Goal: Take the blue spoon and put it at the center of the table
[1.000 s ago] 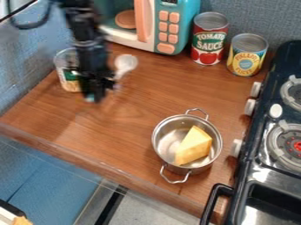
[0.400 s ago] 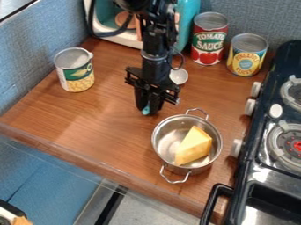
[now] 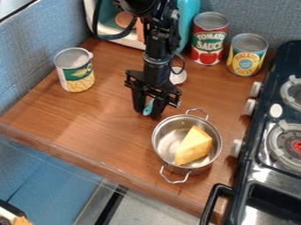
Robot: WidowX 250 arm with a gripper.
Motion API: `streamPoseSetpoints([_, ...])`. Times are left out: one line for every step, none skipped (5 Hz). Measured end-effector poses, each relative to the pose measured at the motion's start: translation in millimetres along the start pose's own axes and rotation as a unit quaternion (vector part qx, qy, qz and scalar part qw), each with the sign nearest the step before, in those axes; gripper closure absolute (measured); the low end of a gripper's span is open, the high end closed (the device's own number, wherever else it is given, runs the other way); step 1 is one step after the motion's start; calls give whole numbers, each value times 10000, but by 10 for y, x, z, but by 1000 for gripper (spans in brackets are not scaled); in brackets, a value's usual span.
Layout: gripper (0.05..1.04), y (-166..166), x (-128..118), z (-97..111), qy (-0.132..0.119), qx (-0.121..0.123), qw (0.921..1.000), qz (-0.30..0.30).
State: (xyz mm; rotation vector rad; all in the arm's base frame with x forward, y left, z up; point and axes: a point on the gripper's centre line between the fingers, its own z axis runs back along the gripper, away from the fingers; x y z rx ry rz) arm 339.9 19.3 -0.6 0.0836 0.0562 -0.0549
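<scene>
1. Camera view, gripper: the black gripper (image 3: 148, 109) hangs over the middle of the wooden table (image 3: 111, 125), its two fingers parted by a modest gap. The blue handle end shows between them, and the grip looks loosened.
2. Camera view, spoon: the blue spoon (image 3: 148, 107) runs from that gap towards one o'clock, where its pale bowl (image 3: 178, 76) shows beside the arm. Whether all of it rests on the wood, I cannot tell.
3. Camera view, surroundings: from the gripper, the metal pot (image 3: 166, 160) sits between four and five o'clock, the corn can (image 3: 75, 74) at ten.
4. Progress: the carry looks done and the placing nearly so. Probably left: lift the fingers straight up without dragging the handle.
</scene>
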Motion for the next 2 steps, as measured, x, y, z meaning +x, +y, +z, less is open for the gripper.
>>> streamPoseSetpoints([130, -55, 30, 342, -360, 155, 9991, -129])
streamPoseSetpoints([79, -102, 48, 492, -460, 192, 9985, -229])
